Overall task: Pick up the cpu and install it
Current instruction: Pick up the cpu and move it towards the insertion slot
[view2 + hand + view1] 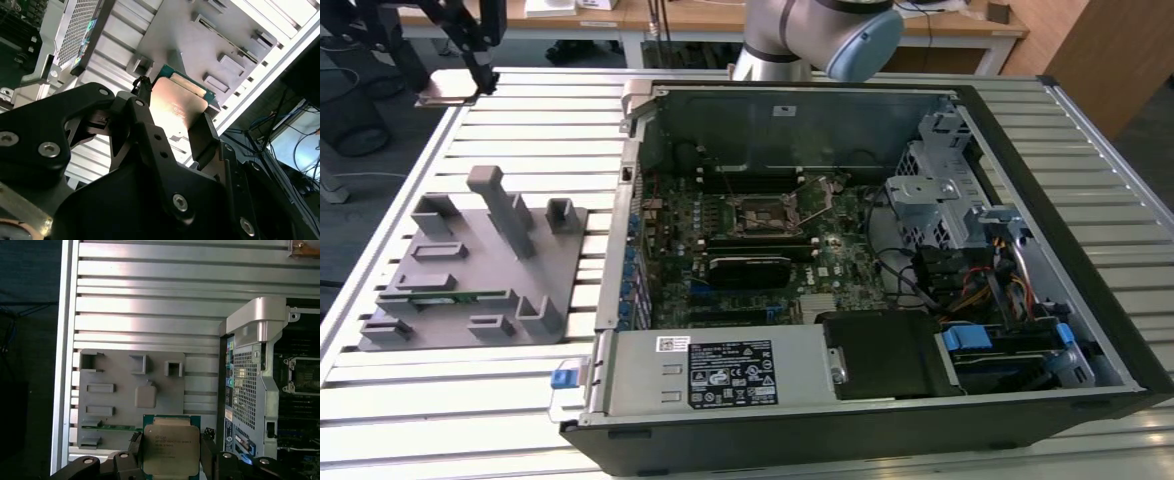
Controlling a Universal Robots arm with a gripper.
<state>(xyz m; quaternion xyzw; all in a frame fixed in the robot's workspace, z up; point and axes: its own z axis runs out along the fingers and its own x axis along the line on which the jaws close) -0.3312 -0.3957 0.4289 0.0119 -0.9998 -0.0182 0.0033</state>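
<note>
The exterior view looks down from high up at the whole counter and open computer, both wrist views peek from close behind the end effector, and all three see the grey tray.

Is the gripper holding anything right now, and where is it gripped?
Yes. The gripper holds the cpu, with its fingers pinching two opposite side edges.

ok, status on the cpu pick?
Claw shut on the cpu. Cpu held in the air, grey fixture tray beyond it, not at the socket. Nothing seen blocking it.
</note>
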